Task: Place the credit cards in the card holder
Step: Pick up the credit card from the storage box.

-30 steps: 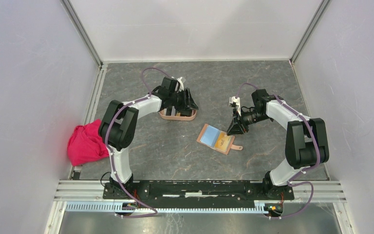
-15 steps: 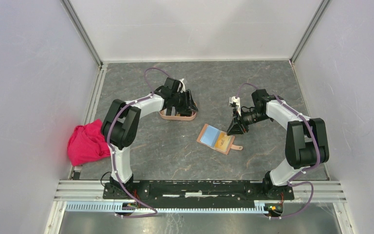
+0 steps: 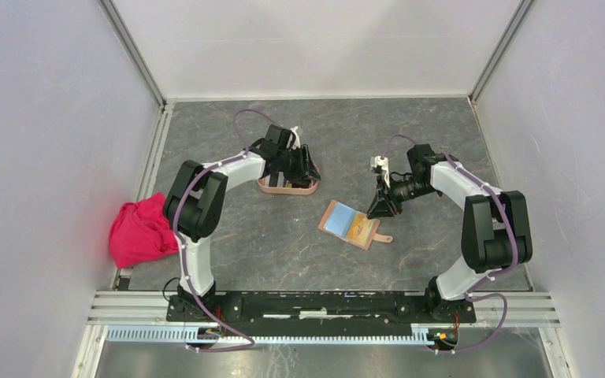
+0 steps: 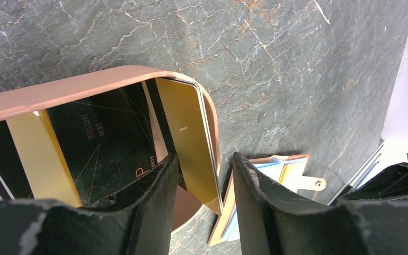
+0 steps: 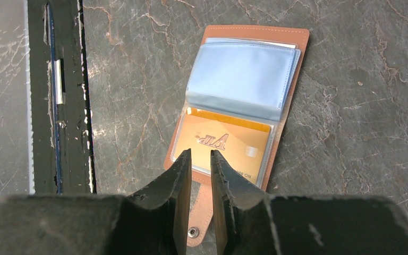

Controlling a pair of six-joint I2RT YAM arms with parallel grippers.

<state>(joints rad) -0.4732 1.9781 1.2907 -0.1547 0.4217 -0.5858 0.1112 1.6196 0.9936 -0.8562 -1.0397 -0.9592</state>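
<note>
Top view: bright, even, diffuse light from overhead; walls (image 3: pixel 39 118) washed pale, table (image 3: pixel 283 260) w/ only faint soft shadows under the arms. Sharp, slight wide-angle bend at frame edges.

Left wrist view: left gripper (image 4: pixel 206 159) fingers (image 4: pixel 149 207) close, dark, blurred; gold card (image 4: pixel 188 127) shiny; wall at right blown out white.

Right wrist view: wallet (image 5: pixel 241 79) sharp, soft sheen on its clear sleeve; right gripper (image 5: pixel 200 154) dark, soft-focus.

On the bench (image 3: pixel 283 256): card holder (image 3: pixel 287 191) in the middle with cards (image 4: pixel 188 133) in it, wallet (image 3: pixel 350 224) just right and nearer, cloth (image 3: pixel 138 230) at the left edge.
</note>
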